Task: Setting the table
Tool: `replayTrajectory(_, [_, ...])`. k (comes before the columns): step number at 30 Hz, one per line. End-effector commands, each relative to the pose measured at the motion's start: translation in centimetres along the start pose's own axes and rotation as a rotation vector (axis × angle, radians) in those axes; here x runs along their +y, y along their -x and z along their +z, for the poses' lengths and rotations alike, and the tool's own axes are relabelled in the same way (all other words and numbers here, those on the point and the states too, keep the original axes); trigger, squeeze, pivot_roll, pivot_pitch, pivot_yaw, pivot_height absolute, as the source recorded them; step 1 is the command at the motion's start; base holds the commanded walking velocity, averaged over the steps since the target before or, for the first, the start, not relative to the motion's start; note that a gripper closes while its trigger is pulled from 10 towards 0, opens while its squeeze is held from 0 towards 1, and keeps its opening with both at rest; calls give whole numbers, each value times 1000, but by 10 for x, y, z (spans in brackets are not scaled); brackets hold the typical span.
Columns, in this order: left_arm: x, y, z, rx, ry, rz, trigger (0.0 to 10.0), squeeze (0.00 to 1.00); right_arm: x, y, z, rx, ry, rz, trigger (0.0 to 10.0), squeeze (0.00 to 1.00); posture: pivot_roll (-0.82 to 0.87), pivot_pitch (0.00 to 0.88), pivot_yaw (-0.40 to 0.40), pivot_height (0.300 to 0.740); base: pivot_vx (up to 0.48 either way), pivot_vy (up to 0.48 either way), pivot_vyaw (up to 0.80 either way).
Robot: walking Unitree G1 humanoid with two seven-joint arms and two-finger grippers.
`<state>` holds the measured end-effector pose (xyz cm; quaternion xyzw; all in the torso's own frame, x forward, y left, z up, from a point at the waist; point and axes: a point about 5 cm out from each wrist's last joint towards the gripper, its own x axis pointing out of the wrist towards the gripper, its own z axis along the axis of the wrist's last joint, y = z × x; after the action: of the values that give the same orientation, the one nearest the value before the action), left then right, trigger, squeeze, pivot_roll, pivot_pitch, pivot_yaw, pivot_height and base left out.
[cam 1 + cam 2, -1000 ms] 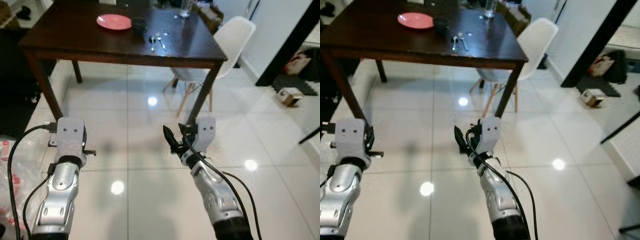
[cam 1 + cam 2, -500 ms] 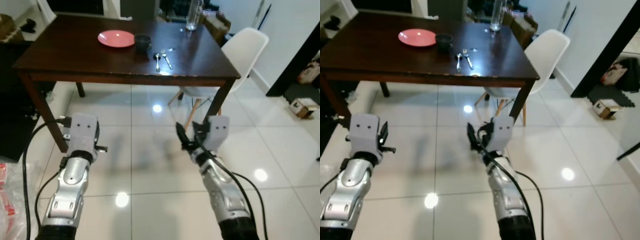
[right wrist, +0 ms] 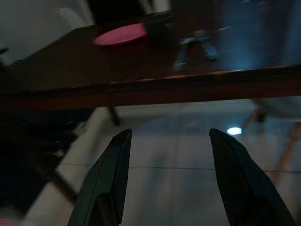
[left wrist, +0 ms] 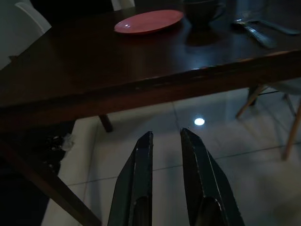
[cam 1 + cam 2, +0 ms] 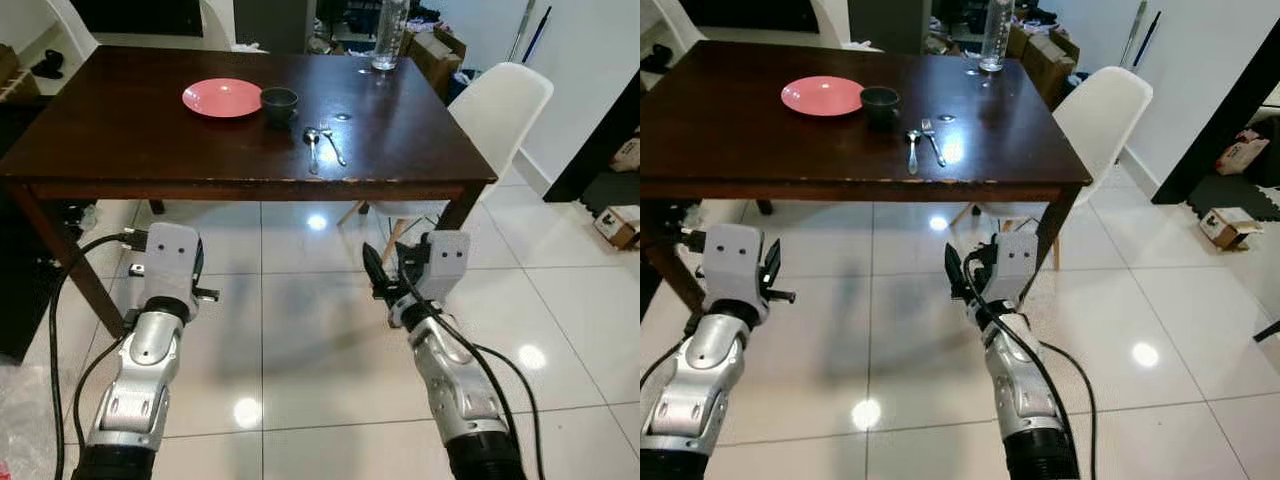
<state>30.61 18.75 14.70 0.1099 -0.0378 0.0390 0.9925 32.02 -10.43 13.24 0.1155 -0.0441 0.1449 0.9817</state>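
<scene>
A dark wooden table (image 5: 120, 150) stands ahead of me. On it lie a pink plate (image 5: 222, 97), a small dark cup (image 5: 279, 101) just right of the plate, and a spoon (image 5: 312, 140) and fork (image 5: 334, 147) side by side nearer the front edge. My left gripper (image 4: 165, 134) hangs low before the table's front edge, its fingers a narrow gap apart and holding nothing. My right gripper (image 5: 378, 275) is held below the table's right front corner, wide open and empty.
A tall clear glass (image 5: 388, 35) stands at the table's far edge. A white chair (image 5: 500, 110) sits at the right side, and cardboard boxes (image 5: 620, 222) lie on the floor farther right. Glossy white tiles (image 5: 290, 340) lie between me and the table.
The whole view has shifted: the table now appears nearer and lower in the picture, so I have moved toward it. Both arms have shifted a little.
</scene>
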Motion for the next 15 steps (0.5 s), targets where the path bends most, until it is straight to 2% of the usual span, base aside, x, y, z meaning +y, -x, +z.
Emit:
replayTrajectory(1, [-4,0,-2,9,-2,-17,10000,0,-8,4,-2,9,15,-27,10000,0,13,42,15,740,465,0,0])
replayTrajectory(15, [-6,0,-2,6,1,-29,10000,0,-9,5,-3,11,16,-38,10000,0,7,49,17,740,464,0,0])
